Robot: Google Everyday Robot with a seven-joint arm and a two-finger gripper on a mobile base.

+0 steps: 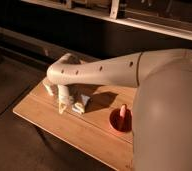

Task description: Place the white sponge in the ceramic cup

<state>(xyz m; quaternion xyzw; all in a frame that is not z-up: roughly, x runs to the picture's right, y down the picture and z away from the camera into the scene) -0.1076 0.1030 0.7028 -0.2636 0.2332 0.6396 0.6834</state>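
Camera view: the gripper (64, 104) is held wide and empty over the table (89, 136), left of centre. The sponge (82, 104) is laid just right of it. A bowl (120, 123) is placed lower right.

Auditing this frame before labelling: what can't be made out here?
Camera view:
- The table's left end: partly hidden by the arm and the gripper.
- The white sponge: whether it touches the gripper is lost in shadow.
- The table's right end: covered by the robot's body.
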